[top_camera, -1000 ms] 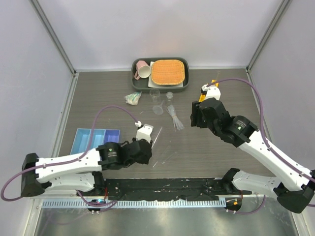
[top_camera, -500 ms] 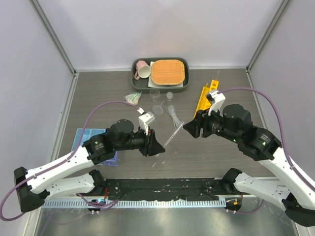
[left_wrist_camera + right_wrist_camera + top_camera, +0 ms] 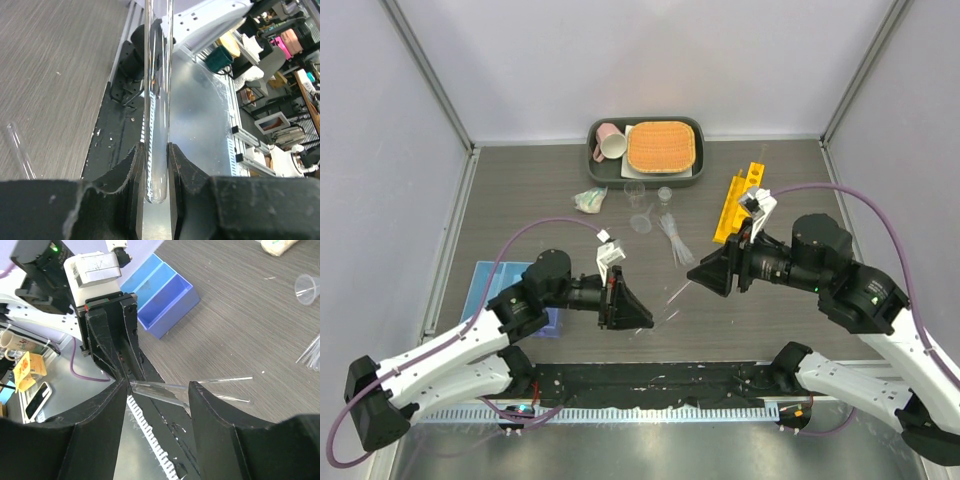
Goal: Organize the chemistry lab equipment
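My left gripper is shut on the rounded end of a thin glass tube, held above the table's near middle. My right gripper faces it from the right, open. The tube's free end lies between its fingers. In the top view the two grippers, left and right, nearly meet tip to tip. Two more glass tubes lie on the table below. The blue three-compartment tray sits at the left, the yellow rack at the right, with beakers and pipettes between.
At the back a dark tray holds a pink mug and an orange woven mat. A small crumpled green-and-white thing lies in front of it. The black base rail runs along the near edge.
Both arms swung toward each other. The left gripper carried the glass tube to the right and levelled it. The right gripper came left from beside the yellow rack, so its fingers now flank the tube.
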